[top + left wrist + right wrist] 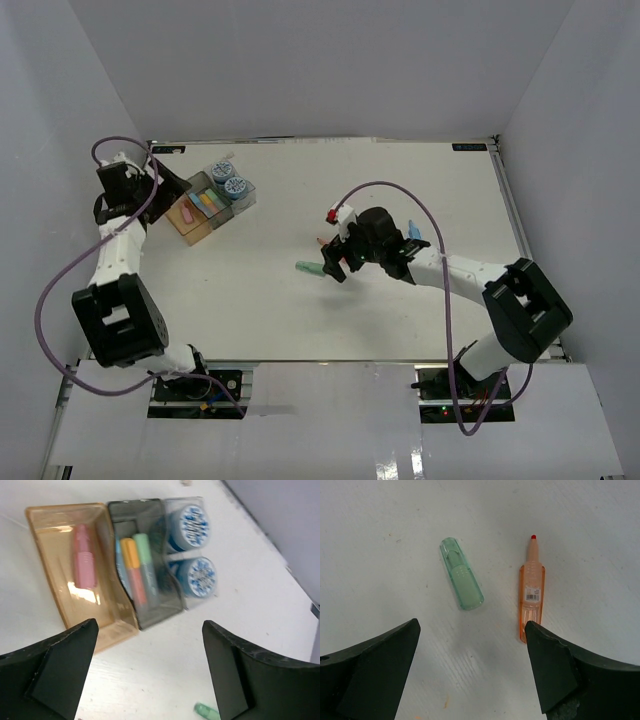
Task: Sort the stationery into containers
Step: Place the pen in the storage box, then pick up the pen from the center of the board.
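The containers stand at the back left as three joined bins. The orange-tan bin holds a pink marker. In the smoky grey bin lie blue, orange and green markers. The clear bin holds two blue-and-white rolls. My left gripper hovers open and empty at the left edge of the bins. A green marker and an orange marker lie on the table mid-right. Above them my right gripper stands open, holding nothing.
A blue marker lies beside the right arm's wrist. The end of a green stick shows at the lower edge of the left wrist view. White walls enclose the table on three sides.
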`<state>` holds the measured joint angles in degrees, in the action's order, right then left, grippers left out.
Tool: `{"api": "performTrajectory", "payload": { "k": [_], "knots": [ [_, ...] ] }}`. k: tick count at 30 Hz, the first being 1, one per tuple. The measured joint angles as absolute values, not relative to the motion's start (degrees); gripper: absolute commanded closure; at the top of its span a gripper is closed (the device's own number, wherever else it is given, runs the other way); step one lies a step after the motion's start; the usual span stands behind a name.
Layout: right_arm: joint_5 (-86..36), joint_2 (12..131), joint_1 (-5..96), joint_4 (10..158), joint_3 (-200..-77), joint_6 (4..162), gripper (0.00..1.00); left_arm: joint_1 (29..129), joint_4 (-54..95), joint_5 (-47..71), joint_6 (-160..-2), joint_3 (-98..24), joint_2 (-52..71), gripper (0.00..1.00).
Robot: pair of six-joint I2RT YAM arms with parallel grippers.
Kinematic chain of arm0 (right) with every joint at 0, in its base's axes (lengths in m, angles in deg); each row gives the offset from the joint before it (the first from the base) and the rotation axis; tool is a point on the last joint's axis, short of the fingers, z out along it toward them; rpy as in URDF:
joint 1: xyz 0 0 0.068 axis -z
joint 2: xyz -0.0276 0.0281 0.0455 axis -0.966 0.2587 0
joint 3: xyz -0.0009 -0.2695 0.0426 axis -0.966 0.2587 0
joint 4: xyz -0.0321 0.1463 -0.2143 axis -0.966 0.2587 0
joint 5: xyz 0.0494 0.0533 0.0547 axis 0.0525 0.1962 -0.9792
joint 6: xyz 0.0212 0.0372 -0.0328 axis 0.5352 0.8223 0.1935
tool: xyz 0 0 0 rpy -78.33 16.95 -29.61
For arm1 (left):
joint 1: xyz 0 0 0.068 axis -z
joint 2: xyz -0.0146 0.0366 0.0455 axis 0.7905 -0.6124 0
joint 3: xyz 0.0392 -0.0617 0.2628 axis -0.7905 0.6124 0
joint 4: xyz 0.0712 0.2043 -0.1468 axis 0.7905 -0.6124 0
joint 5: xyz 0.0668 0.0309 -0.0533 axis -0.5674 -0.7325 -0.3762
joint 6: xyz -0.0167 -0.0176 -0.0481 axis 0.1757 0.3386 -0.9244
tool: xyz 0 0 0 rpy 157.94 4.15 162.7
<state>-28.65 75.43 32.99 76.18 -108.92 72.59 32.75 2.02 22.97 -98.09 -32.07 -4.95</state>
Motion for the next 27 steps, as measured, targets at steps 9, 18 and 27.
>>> {"api": "performTrajectory", "payload": {
  "k": [9, 18, 27],
  "knots": [
    [-30.16, 88.78, 30.95, 81.47, -119.53, 66.32, 0.15, 43.02, 4.40, 25.07, -97.78, -13.19, 19.25, 0.02],
    [-28.72, 96.85, 28.48, 85.36, -124.33, 62.63, 0.27, 49.27, 3.66, 28.00, -100.75, -3.44, 27.75, 0.02],
    [-24.74, 97.50, 25.80, 85.71, -125.19, 62.34, 0.56, 57.84, 5.23, 28.02, -106.68, 1.70, 27.64, 0.02]
  ]
}}
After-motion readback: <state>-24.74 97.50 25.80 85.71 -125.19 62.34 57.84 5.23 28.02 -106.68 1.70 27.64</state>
